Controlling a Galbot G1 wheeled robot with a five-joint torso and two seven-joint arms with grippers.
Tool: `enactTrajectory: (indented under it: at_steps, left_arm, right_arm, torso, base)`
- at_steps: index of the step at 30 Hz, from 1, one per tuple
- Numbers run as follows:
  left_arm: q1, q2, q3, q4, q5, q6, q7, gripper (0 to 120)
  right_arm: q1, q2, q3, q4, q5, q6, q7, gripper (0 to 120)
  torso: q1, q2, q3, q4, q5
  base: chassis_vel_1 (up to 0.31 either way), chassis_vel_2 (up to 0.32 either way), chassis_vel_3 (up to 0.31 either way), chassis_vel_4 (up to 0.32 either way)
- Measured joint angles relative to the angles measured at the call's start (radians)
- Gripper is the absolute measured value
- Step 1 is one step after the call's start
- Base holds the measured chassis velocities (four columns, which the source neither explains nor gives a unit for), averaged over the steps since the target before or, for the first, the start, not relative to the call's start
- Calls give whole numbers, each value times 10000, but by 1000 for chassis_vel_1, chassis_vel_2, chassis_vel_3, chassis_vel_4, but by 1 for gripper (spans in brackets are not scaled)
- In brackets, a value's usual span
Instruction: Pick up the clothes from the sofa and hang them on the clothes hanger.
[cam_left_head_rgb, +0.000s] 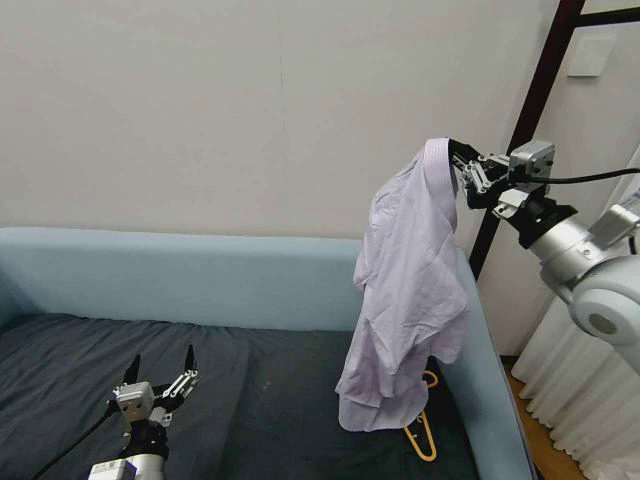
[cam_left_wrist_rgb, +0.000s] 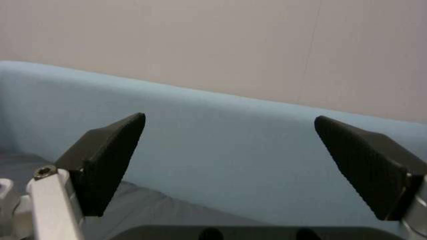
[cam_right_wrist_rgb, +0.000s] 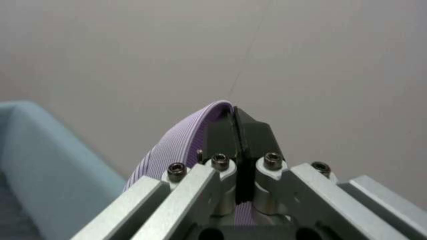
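Fingers (cam_left_wrist_rgb: 107, 160) of my left gripper (cam_left_head_rgb: 162, 358) stand wide apart with nothing between them, low in the lower left of the head view, tips up, above the dark seat cushion (cam_left_head_rgb: 250, 370). From that wrist I see the pale blue sofa (cam_left_wrist_rgb: 220, 150) back between the two black pads.

Right of centre hangs the shirt (cam_left_head_rgb: 410, 290), pale lilac with fine stripes. It is bunched and creased, falling in one long drape from the upper right down to the seat at the lower right. Its lowest folds hang in front of a yellow hanger (cam_left_head_rgb: 425, 435) lying on the cushion beside the sofa's right arm; I cannot tell whether cloth and hanger touch.

At the shirt's top edge, upper right of the frame, my right gripper (cam_left_head_rgb: 455, 155) is clamped on the fabric, fingers pressed together with the striped cloth (cam_right_wrist_rgb: 180, 145) folded over them. Behind that arm a dark pole (cam_left_head_rgb: 530, 100) slants against the plain wall (cam_left_head_rgb: 250, 100).
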Motion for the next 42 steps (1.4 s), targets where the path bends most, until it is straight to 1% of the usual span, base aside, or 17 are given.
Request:
enactTrajectory:
  at_steps: [5,10,11,13,15,16,19,21,23,27,29,30,34,36,39,40,42]
  left_arm:
    - [120,-41,-63,-29,33,-9,-6,100]
    - [452,-69,-454,-238,42,-41,-23,100]
    - [452,-69,-454,-238,42,-41,-23,100]
    - [705,-86,-717,-362,34,-97,-28,100]
    - [858,-82,-894,-406,27,-137,-29,100]
    - [858,-82,-894,-406,27,-137,-29,100]
    - [1055,-90,-1147,-526,1,-170,-33,100]
    - [1159,-130,-1317,-574,-14,-176,-39,100]
    - [1166,-155,-1339,-575,-14,-176,-40,100]
    - [1148,-303,-1301,-519,46,-179,-41,100]
    - [1136,-331,-1275,-489,72,-179,-42,100]
    - [1119,-359,-1236,-448,103,-180,-42,100]
    - [1009,-399,-1134,-312,177,-186,-42,100]
    - [997,-404,-1116,-297,188,-186,-42,100]
    - [961,-429,-1018,-248,263,-195,-42,100]
    - [961,-429,-1018,-248,263,-195,-42,100]
    - [934,-443,-945,-218,303,-207,-41,100]
  right_arm:
    - [-355,226,-182,241,-1030,-957,-523,0]
    - [-1147,1367,-1453,-727,-3481,-1922,-2328,0]
    - [-1147,1367,-1453,-727,-3481,-1922,-2328,0]
    - [-1208,2432,-2850,-2209,-4729,-1640,-3022,0]
    - [-1199,3340,-3788,-3697,-5522,-1259,-3274,0]
    - [-1199,3340,-3788,-3697,-5522,-1259,-3274,0]
    - [-1237,4715,-4767,-5964,-6696,-810,-3420,0]
    - [-1356,5889,-5099,-7854,-8023,-103,-3597,0]
    - [-1375,6190,-5174,-8268,-8165,17,-3509,0]
    - [-1354,7138,-5504,-9246,-7950,447,-2352,0]
    - [-1342,7272,-5537,-9339,-7804,583,-2271,0]
    - [-1329,7420,-5544,-9462,-7572,945,-2384,5]
    - [-1327,7418,-5560,-9832,-7354,3463,-4114,22]
    - [-1338,7379,-5563,-9845,-7540,3704,-4217,26]
    - [-1486,7072,-5436,-9796,-8756,4486,-4497,41]
    - [-1486,7072,-5436,-9796,-8756,4486,-4497,41]
    - [-1606,6815,-5096,-9607,-9055,4767,-4955,49]
  torso:
    - [0,0,0,2,-2]
    - [0,0,1,-1,-1]
    - [0,0,1,-1,-1]
    - [0,-1,1,3,-1]
    - [0,-1,2,6,-1]
    - [0,-1,2,6,-1]
    - [1,-1,2,4,-1]
    - [0,-2,2,0,-2]
    - [0,-2,2,1,-2]
    - [0,-2,2,1,-2]
    - [1,-2,2,3,-2]
    - [0,-2,2,3,-3]
    - [1,-2,1,2,-1]
    - [0,-2,1,2,0]
    - [1,-2,1,0,1]
    - [1,-2,1,0,1]
    - [0,-2,1,-1,1]
  base:
    - [0,0,0,0]
    - [0,0,0,0]
    - [0,0,0,0]
    - [0,0,0,0]
    - [0,0,0,0]
    - [0,0,0,0]
    - [0,0,0,0]
    - [0,0,0,0]
    - [0,0,0,0]
    - [0,0,0,0]
    - [0,0,0,0]
    - [0,0,0,0]
    - [0,0,0,0]
    - [0,0,0,0]
    - [0,0,0,0]
    - [0,0,0,0]
    - [0,0,0,0]
